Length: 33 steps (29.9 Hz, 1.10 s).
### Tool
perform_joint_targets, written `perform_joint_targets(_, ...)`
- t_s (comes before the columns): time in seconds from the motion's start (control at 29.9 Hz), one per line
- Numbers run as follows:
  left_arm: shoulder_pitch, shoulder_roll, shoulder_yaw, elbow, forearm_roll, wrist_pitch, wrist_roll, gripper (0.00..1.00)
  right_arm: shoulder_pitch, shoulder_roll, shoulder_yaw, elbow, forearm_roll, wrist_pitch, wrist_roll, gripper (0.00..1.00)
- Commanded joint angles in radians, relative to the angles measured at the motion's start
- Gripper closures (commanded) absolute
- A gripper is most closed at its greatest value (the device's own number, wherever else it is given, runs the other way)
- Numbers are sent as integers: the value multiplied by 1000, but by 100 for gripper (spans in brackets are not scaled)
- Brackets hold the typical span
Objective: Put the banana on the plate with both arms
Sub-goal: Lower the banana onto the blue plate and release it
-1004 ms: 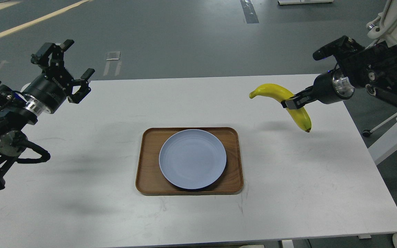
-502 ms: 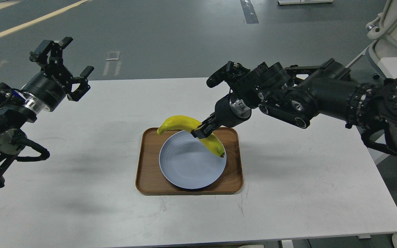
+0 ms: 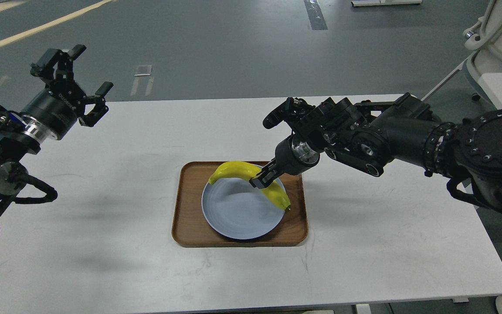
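Observation:
The yellow banana (image 3: 235, 170) hangs in my right gripper (image 3: 261, 179), which is shut on its middle, over the far right part of the pale blue-grey plate (image 3: 233, 209). Its greenish stem end points left and its dark tip hangs at the plate's right rim. I cannot tell whether the banana touches the plate. The plate lies on a brown wooden tray (image 3: 185, 218) in the middle of the white table. My left gripper (image 3: 79, 78) is open and empty, raised above the table's far left edge, well away from the plate.
The white table (image 3: 386, 244) stretches around the tray on all sides. My right arm (image 3: 408, 135) reaches in across the table's right half. A white chair base (image 3: 490, 48) stands off the table at the far right.
My right arm brought the banana from the table's right side leftward to the plate, then lowered it and shifted slightly right. My left gripper drifted slightly left and up, still open.

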Motion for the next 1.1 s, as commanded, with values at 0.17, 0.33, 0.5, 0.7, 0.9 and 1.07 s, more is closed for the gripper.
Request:
perform_joint_targets(0.17, -1, 2, 0, 1, 0, 0, 0, 2, 1, 0, 1, 1, 66, 0, 0, 3)
perform_joint_targets(0.33, -1, 0, 0, -1, 0, 0, 0, 2, 18, -8, 19, 0, 101, 0, 0, 1)
perform_joint_targets(0.5, -1, -1, 0, 1, 0, 0, 0, 2, 43, -179, 181, -25, 306, 0, 0, 1)
perform_joint_targets(0.7, 2, -17, -1, 1, 0, 0, 0, 2, -66, -334, 398, -82, 621, 0, 0, 1)
perform_joint_targets(0.9, 3, -86, -12, 16, 2, 0, -2, 2, -298, -357, 652, -180, 951, 0, 0, 0)
perform_joint_targets(1.07, 7, -145, -12, 53, 2, 0, 0, 2, -474, -356, 838, -180, 1081, 0, 0, 0)
